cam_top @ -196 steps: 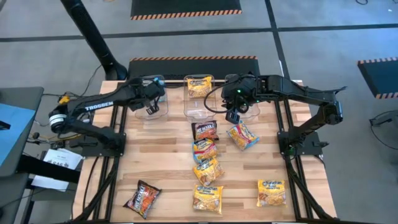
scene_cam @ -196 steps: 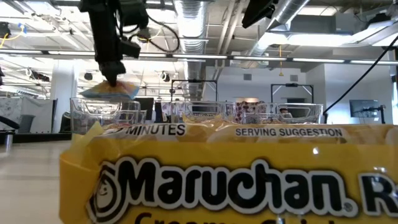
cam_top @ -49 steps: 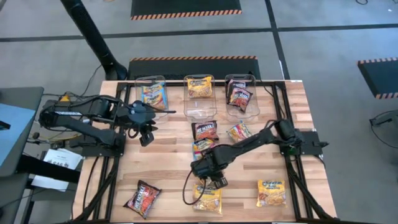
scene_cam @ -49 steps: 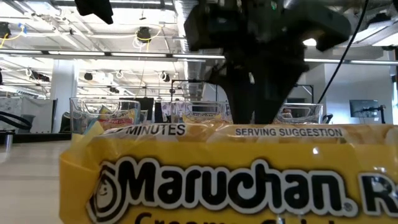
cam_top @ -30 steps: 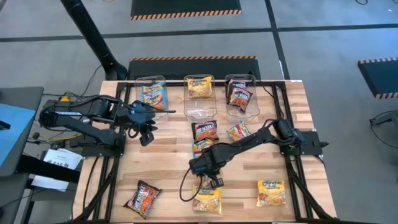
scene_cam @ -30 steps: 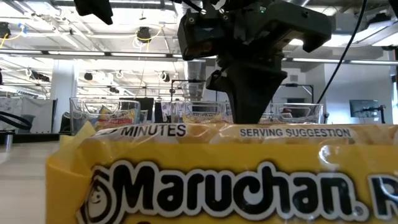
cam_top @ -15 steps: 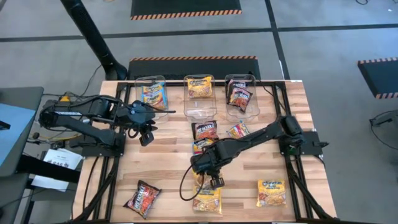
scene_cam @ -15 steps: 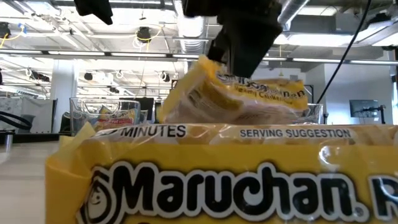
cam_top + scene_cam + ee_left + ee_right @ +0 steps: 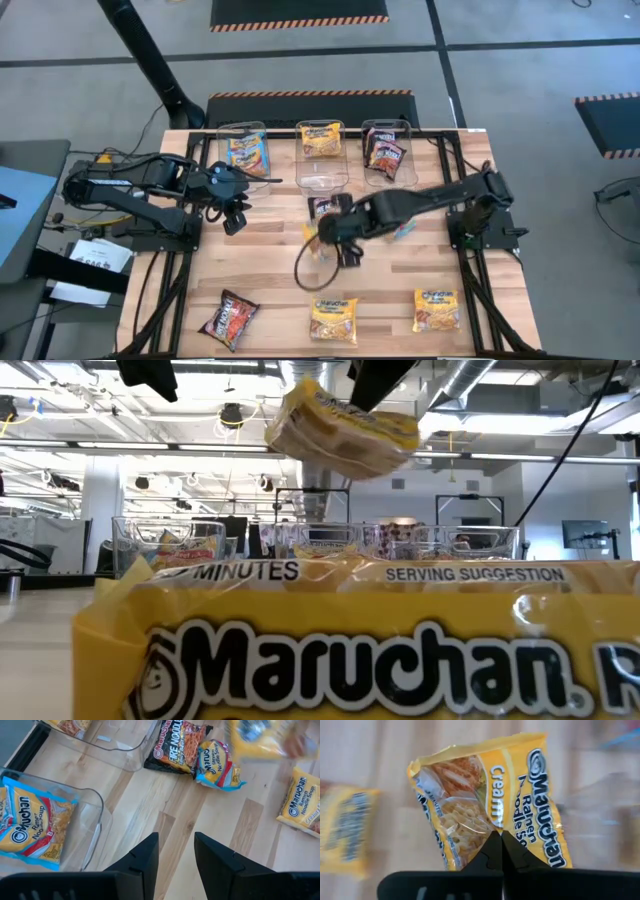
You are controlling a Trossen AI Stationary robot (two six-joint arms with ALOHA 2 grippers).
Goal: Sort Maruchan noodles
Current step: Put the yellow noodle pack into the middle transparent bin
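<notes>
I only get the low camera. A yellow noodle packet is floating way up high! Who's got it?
Observer: The right gripper has it, shut on the yellow Creamy Chicken packet, pinching the wrapper near its middle.
Operator: Where is it over the table?
Observer: From above, it hangs mid-table, just in front of the middle bin.
Operator: What's in that bin?
Observer: One yellow packet already.
Operator: And the other arm?
Observer: The left gripper waits open near the left bin, holding nothing.
</notes>
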